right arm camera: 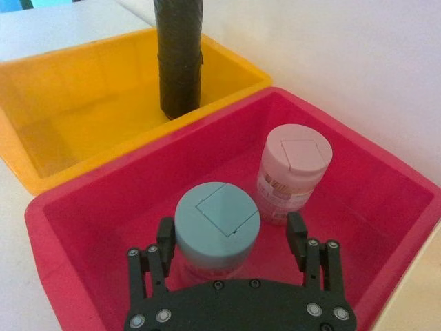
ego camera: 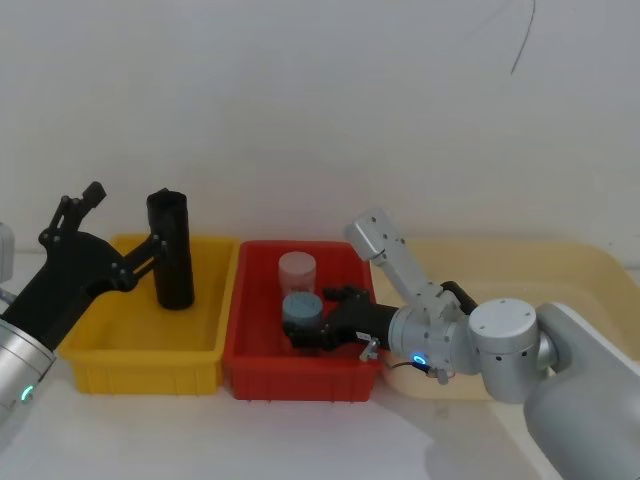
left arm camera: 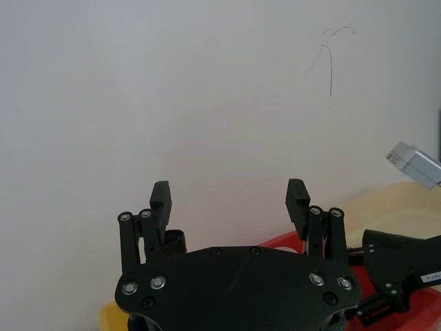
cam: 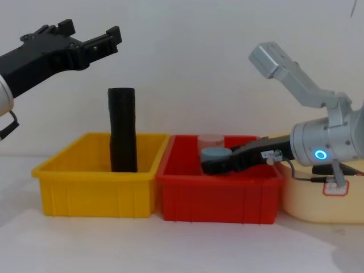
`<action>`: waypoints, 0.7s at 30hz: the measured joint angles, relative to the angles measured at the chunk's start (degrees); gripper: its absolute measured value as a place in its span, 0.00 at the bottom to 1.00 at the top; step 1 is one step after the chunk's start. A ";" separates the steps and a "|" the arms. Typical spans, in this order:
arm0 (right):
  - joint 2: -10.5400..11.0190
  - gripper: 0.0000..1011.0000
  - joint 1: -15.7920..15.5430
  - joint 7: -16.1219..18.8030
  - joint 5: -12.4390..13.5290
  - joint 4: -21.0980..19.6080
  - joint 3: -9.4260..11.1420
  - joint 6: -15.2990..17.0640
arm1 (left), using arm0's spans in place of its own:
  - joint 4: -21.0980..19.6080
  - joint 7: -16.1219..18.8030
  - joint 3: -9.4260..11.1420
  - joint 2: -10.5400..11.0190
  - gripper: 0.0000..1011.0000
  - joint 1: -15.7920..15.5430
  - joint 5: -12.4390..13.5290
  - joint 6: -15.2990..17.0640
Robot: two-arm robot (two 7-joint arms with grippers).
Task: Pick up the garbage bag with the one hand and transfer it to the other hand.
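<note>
So on the far left the left gripper (cam: pixel 91 35) is hanging up in the air above the yellow bin (ego camera: pixel 150 362), fingers spread wide with nothing between them, above and a bit left of the roll's top. The garbage bag (ego camera: pixel 171 249) stands upright in that yellow bin, near the back wall on the side toward the red bin, long axis pretty much vertical with maybe a slight lean, its open end pointing up and sticking out well above the rim. My guess is it's light and fairly stiff as a tight roll, but the matte plastic could be a bit slick and squashy under pressure, so I'd pinch it across the upper part that clears the bin, squeezing side to side. Moving right, in the red bin (ego camera: pixel 300 380) the right gripper (right arm camera: pixel 229 238) is down low with its fingers open on either side of the blue-lidded jar (right arm camera: pixel 216 224), not clearly squeezing it, and the pink-lidded jar (right arm camera: pixel 293 169) sits just behind.
</note>
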 joint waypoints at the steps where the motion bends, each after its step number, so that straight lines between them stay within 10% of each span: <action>1: -0.11 0.95 0.11 0.04 -0.05 0.30 0.05 0.04 | 0.00 0.00 0.00 0.00 0.99 0.00 0.00 0.00; 12: -0.50 0.68 0.38 0.25 -0.18 0.96 0.70 0.16 | 0.00 0.00 0.00 0.00 0.99 0.00 0.00 0.00; 21: 0.01 0.67 -0.29 -0.40 0.76 -1.62 2.08 0.08 | 0.01 0.00 0.00 0.00 0.99 0.00 0.00 0.00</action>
